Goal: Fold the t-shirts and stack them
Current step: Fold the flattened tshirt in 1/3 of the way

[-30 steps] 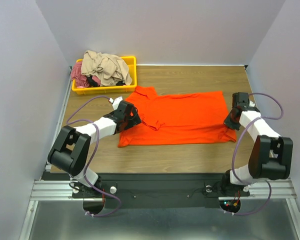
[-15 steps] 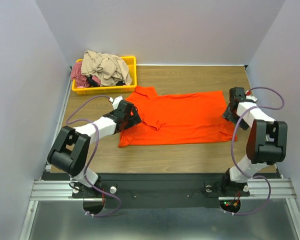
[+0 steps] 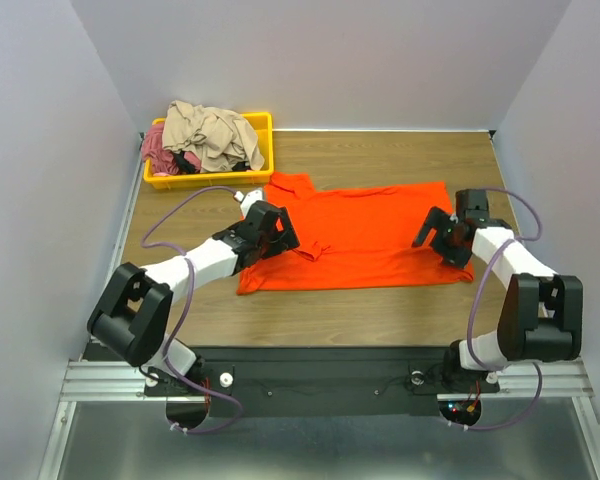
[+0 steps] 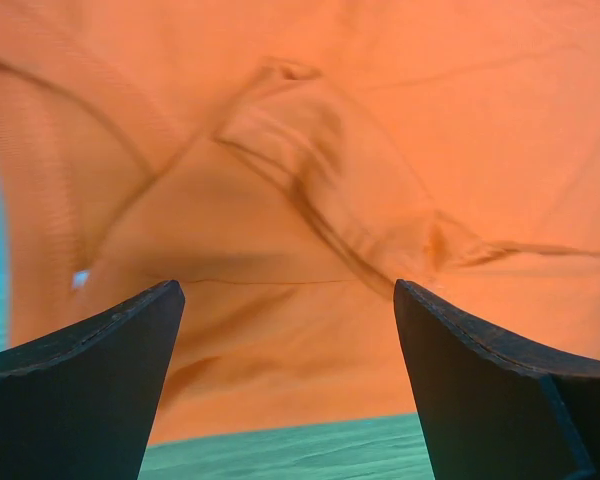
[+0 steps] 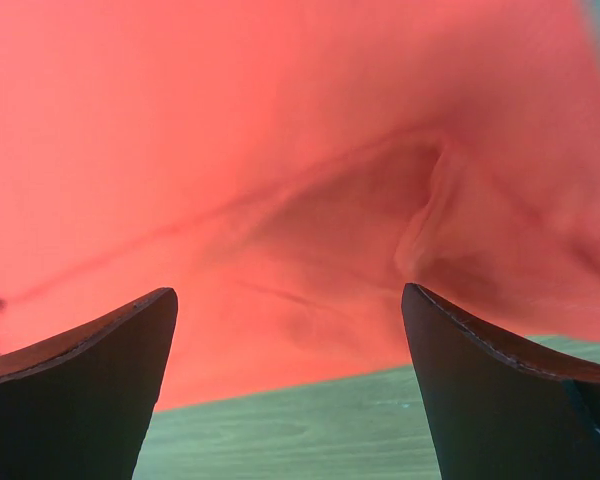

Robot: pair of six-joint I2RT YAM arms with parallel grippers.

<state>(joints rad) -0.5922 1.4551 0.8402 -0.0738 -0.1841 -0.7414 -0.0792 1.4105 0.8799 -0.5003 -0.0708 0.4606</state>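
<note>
An orange-red t-shirt lies spread flat across the middle of the wooden table, its collar end at the left. My left gripper hovers open over the shirt's left part, where a creased fold shows between the jaws. Over the shirt's right edge stands my right gripper, open too, with a wrinkle of cloth and the shirt's hem below it. Nothing is held by either. A beige-tan t-shirt and a dusty-pink t-shirt lie crumpled in the tray.
A yellow plastic tray sits at the back left corner of the table. Grey walls close in the left, right and back sides. Purple cables loop off both arms.
My right gripper has opened and swung left from the shirt's right hem onto the cloth. The left gripper has shifted slightly right over the shirt.
</note>
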